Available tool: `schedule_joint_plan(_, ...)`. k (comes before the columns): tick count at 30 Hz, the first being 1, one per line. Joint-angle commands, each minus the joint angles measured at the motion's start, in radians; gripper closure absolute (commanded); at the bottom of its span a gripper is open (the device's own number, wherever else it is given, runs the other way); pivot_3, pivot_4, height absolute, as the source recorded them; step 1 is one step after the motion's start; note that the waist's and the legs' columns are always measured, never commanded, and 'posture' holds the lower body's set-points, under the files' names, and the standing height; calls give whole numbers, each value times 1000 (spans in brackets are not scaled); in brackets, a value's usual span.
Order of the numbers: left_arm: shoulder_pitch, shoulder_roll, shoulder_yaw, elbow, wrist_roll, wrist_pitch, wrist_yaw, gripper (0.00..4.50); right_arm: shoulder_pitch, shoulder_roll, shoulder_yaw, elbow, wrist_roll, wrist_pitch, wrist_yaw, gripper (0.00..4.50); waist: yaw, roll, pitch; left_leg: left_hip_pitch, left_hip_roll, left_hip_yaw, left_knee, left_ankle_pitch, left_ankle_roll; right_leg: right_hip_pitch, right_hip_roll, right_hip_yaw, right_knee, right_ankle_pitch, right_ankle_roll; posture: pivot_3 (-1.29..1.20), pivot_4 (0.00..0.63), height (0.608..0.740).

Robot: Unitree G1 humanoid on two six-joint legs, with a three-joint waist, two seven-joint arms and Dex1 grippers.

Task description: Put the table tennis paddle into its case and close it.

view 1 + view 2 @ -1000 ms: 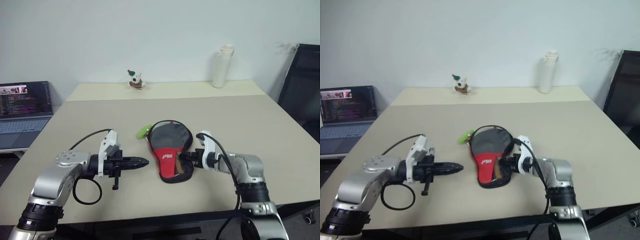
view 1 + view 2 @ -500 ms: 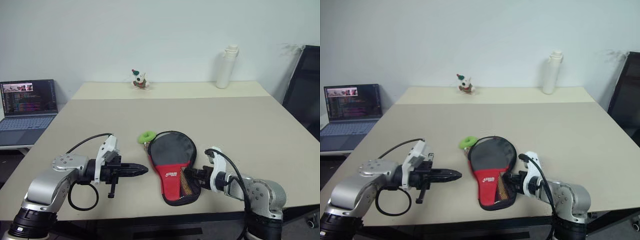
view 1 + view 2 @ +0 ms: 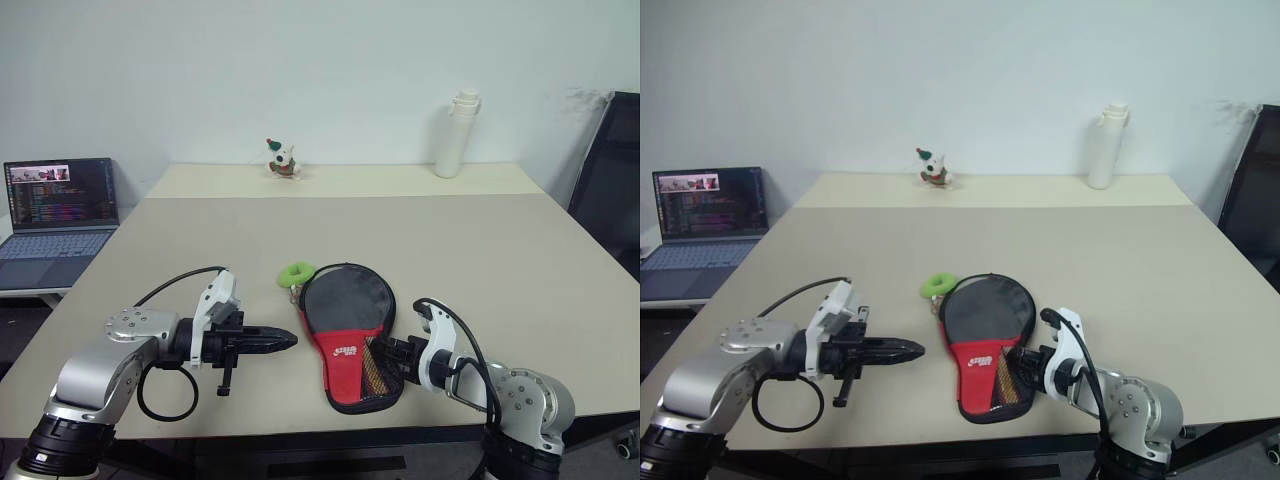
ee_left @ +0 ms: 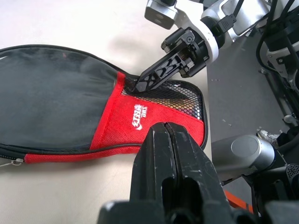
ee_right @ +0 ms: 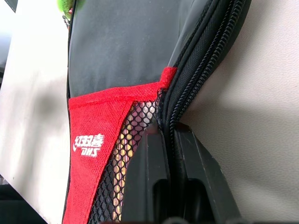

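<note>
The case (image 3: 349, 331), black and red with a white logo and a mesh pocket, lies flat near the table's front edge, its green ring (image 3: 295, 272) beside its far left side. My right gripper (image 3: 386, 351) is at the case's right edge beside the mesh pocket. Its fingers are shut on the zip line (image 5: 174, 109). The table tennis paddle is hidden, except for a wood-coloured patch behind the mesh (image 5: 122, 142). My left gripper (image 3: 291, 341) hovers just left of the case, shut and empty, pointing at it.
At the table's far edge stand a white bottle (image 3: 453, 135) and a small toy figure (image 3: 283, 160). An open laptop (image 3: 58, 215) sits on a lower surface to the left. A black chair (image 3: 610, 170) is at the right. The table's front edge (image 3: 300, 435) runs just below the case.
The whole view has shifted. My right arm has drawn back toward the table's front edge and its elbow has dropped, the gripper staying at the case's right edge. The left arm has not moved.
</note>
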Motion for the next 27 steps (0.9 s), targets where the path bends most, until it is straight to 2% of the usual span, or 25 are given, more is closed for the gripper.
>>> schedule_joint_plan(1, -10, 11, 10, -21, -18, 0, 5, 4500, 23, 149, -36, -24, 15, 12, -55, 4482, 0, 0, 0, 0, 0, 0, 0, 0, 0, 0, 0, 0, 0, 0, 0, 0, 150, 740)
schedule_joint_plan(7, -12, 4, 5, -16, -16, -6, 12, 4500, 16, 126, -33, -16, 79, 12, -84, 4482, 0, 0, 0, 0, 0, 0, 0, 0, 0, 0, 0, 0, -1, 0, 0, 0, 150, 740)
schedule_joint_plan(11, -13, 2, 3, -13, -15, -9, 13, 4500, 12, 84, -13, -22, 98, 12, -89, 3401, 0, 0, 0, 0, 0, 0, 0, 0, 0, 0, 0, 0, -1, 0, 0, 0, 150, 740)
schedule_joint_plan(17, -13, -2, 5, -8, -12, -15, 17, 4500, 54, -256, 257, -106, 64, -114, 37, 1321, -1, 0, 0, 0, 0, 0, 0, 0, 0, 0, 0, 0, -2, 0, 0, 0, 150, 740)
schedule_joint_plan(20, -8, -5, 10, -7, -10, -18, 27, 4500, 78, -558, 433, -178, 9, -337, 230, 276, 0, 1, 1, -1, -2, 0, 0, 0, 0, 1, -1, 0, -3, -1, 0, 0, 150, 740)
schedule_joint_plan(23, -7, -21, 22, 4, -2, -29, 61, 4500, 83, -720, 455, -182, -21, -567, 396, 276, 0, 0, 0, -1, -10, 0, 0, 0, 0, 1, -3, 0, -5, -1, 0, 0, 150, 740)
schedule_joint_plan(27, -36, -77, 40, 51, 36, -75, 165, 4500, 70, -751, 418, -133, -23, -722, 487, 276, -3, 0, 0, 0, -9, -2, 0, 0, 0, 1, -2, 0, -4, -1, 0, 0, 150, 740)
